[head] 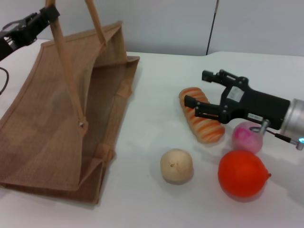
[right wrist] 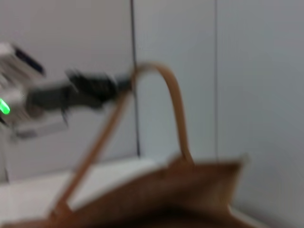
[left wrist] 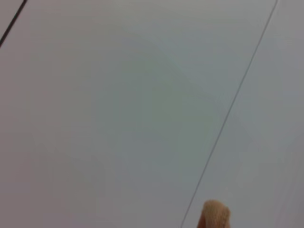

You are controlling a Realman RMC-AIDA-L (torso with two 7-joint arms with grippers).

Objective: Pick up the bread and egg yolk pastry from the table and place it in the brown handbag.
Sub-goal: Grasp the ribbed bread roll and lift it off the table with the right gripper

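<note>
The striped orange and cream bread lies on the white table, right of centre. My right gripper hovers open at the bread's far end, one finger over the loaf, nothing between the fingers. The round pale egg yolk pastry sits nearer, in front of the bread. The brown handbag stands propped open on the left. My left gripper is at the top left, shut on one of the bag's long handles and lifting it. The right wrist view shows the left gripper at the top of the handle loop.
A large orange fruit sits at the front right and a pink ball lies just under my right arm, beside the bread. Behind the table is a grey wall. In the left wrist view, only the wall and a tip of the handle show.
</note>
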